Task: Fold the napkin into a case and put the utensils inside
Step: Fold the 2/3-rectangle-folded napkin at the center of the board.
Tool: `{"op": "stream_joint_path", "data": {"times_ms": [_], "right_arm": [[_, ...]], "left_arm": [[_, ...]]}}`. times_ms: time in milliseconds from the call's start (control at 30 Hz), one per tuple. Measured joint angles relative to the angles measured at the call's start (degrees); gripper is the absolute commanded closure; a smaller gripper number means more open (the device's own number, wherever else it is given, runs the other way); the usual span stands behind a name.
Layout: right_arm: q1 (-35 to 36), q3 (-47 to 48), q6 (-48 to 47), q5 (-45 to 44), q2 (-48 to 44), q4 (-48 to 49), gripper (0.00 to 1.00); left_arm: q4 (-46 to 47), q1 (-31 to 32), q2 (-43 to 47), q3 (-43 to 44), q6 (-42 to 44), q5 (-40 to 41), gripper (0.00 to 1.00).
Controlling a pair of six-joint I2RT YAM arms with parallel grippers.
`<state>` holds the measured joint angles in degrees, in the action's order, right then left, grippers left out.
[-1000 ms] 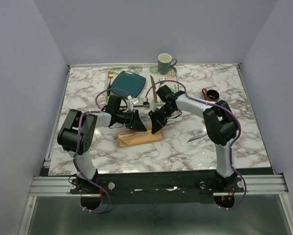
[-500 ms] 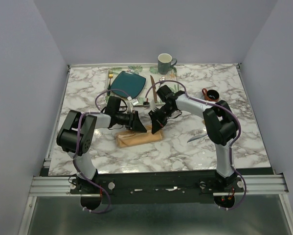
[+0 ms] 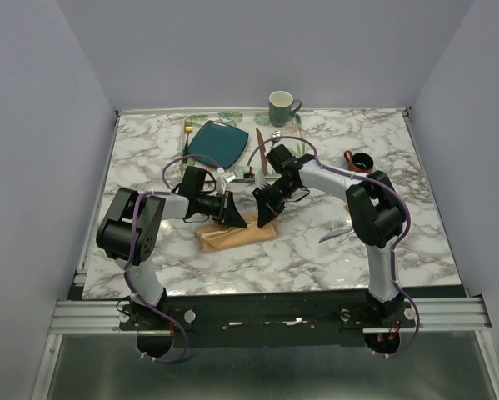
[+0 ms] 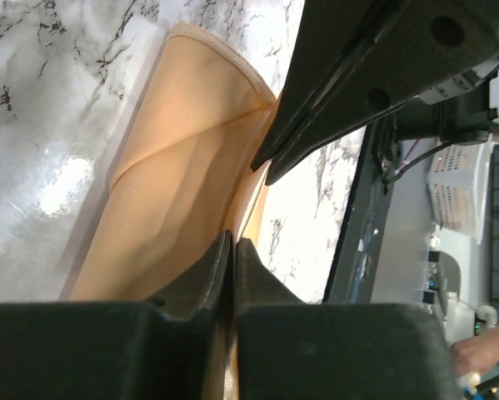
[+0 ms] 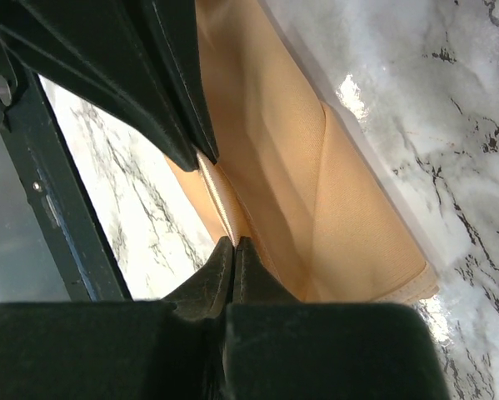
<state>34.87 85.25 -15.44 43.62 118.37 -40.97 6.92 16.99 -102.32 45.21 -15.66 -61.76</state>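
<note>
From above, the folded peach-tan cloth napkin (image 3: 241,237) lies as a narrow band on the white-and-grey marble tabletop (image 3: 191,268), between the two arms. The black left claw (image 3: 237,217) comes down on the napkin's far edge near the middle. The black right claw (image 3: 262,222) meets its far right end. A plain silver-grey table knife (image 3: 336,234) lies well to the right of the napkin. A square teal plate (image 3: 218,142) sits beyond the napkin, with a brown-handled knife (image 3: 260,152) just right of the plate and a dark green mug (image 3: 281,107) farther back.

In the left wrist view, the left claw (image 4: 233,243) has its fingers drawn almost together, with a sliver of napkin (image 4: 182,192) pinched between them. The right claw (image 4: 274,158) touches the napkin's edge just beyond. Marble tabletop (image 4: 49,100) shows to the left of the cloth.

In the right wrist view, the right claw (image 5: 233,246) is pressed closed, its tips nipping the napkin (image 5: 316,192) at a pale seam. The left claw (image 5: 201,154) bears on that same edge close by. The cloth lies flat on the tabletop (image 5: 449,125), one fold line running across it.
</note>
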Motion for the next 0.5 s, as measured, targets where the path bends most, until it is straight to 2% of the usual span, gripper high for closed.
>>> {"op": "stream_joint_path", "data": {"times_ms": [67, 167, 200, 300, 500], "right_arm": [[-0.02, 0.02, 0.42, 0.0, 0.0, 0.0, 0.88], [-0.13, 0.2, 1.01, -0.02, 0.0, 0.0, 0.71], [-0.13, 0.24, 1.33, -0.02, 0.0, -0.02, 0.59], [-0.74, 0.52, 2.16, -0.07, 0.0, -0.07, 0.45], [-4.28, 0.44, 2.97, 0.15, -0.07, -0.24, 0.42]], "left_arm": [[-0.68, 0.0, -0.02, 0.09, 0.46, 0.15, 1.0], [-2.29, 0.0, -0.37, 0.7, 1.27, 0.31, 1.0], [-2.73, 0.0, -0.59, 0.98, 1.49, 0.42, 1.0], [-3.85, 0.0, -0.9, 1.18, 2.16, 0.61, 1.0], [-5.51, -0.02, -1.51, 1.84, 3.15, 0.59, 1.0]]}}
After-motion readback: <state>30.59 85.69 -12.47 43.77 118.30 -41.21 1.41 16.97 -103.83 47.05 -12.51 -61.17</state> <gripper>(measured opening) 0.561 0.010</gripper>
